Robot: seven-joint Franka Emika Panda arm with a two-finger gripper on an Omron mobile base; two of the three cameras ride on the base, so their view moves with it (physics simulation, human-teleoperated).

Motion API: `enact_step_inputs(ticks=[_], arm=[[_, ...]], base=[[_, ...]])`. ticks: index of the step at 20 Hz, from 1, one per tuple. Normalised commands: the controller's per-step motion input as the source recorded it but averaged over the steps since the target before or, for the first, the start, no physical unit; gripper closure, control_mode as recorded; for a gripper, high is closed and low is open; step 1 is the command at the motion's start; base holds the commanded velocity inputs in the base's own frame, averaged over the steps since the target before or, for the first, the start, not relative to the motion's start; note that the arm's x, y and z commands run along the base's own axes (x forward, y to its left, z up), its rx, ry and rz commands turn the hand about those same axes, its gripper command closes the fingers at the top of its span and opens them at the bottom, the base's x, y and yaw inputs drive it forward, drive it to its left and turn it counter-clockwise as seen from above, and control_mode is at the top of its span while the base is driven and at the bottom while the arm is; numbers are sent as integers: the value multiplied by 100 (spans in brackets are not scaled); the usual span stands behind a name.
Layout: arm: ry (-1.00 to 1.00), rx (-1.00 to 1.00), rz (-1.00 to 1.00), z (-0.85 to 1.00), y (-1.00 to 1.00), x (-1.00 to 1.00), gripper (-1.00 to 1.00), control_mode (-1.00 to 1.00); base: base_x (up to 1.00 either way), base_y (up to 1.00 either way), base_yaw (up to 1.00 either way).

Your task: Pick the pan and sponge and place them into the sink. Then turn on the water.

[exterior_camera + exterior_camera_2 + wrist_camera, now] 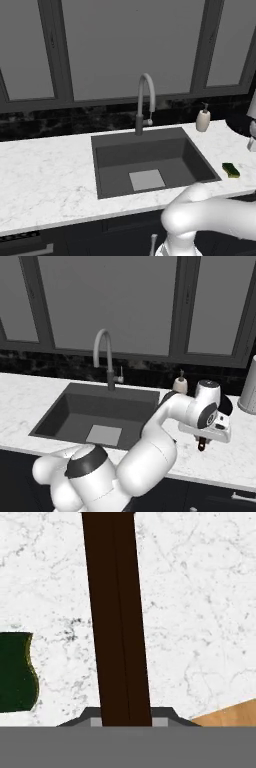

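Pan handle (117, 617), long and reddish-brown, runs straight up the hand view from between the fingertips, so its long axis lies along the camera's vertical and the pan's body must sit beyond the top edge, out of sight. The gripper (202, 445) hangs low over the white marble counter (235, 456) right of the sink (75, 416), jaws drawn narrow on that handle. Just beside the handle lies the sponge (17, 672), dark green here. Farther off, the sink is well to the arm's left, so I judge the carry must sweep leftward.
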Motion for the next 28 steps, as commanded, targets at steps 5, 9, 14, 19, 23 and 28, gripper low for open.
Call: enact_step_inputs(ticks=[5, 9, 14, 19, 23, 28], arm=[[-26, 0, -8, 91, 34, -57, 100, -100], [-38, -6, -1, 56, 88, -44, 100, -100], [-25, -12, -6, 38, 100, -24, 100, -100], [12, -9, -15, 15, 99, -16, 100, -100], [34, -2, -17, 11, 99, -19, 100, -100], [30, -1, -21, 5, 97, -22, 100, -100]], base=[[0, 0, 0], [0, 0, 0], [0, 0, 0], [0, 0, 0], [0, 0, 0], [0, 0, 0]])
